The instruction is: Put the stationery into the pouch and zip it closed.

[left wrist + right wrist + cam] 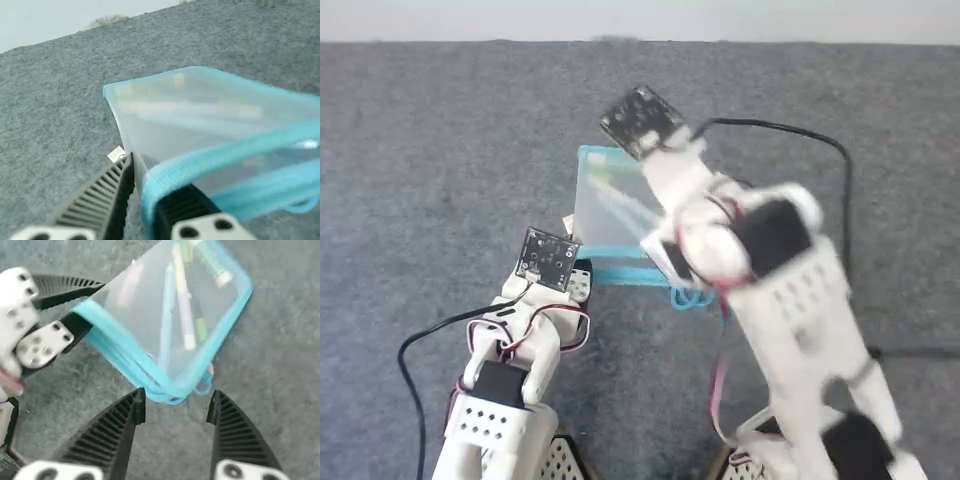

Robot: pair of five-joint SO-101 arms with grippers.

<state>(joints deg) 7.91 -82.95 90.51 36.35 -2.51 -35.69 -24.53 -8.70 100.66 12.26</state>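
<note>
Clear pouch (605,215) with blue trim lies mid-table on grey mat (440,150), between the two arms. Pens (182,315) are inside, seen through the wall. Left gripper (139,172) is clenched on the zipper edge at one corner, with the blue trim pinched between its fingers. Right gripper (177,399) is released, its jaws spread either side of the opposite corner, well above the pull loop (202,388) and not touching it. Cannot tell whether the zip is closed.
</note>
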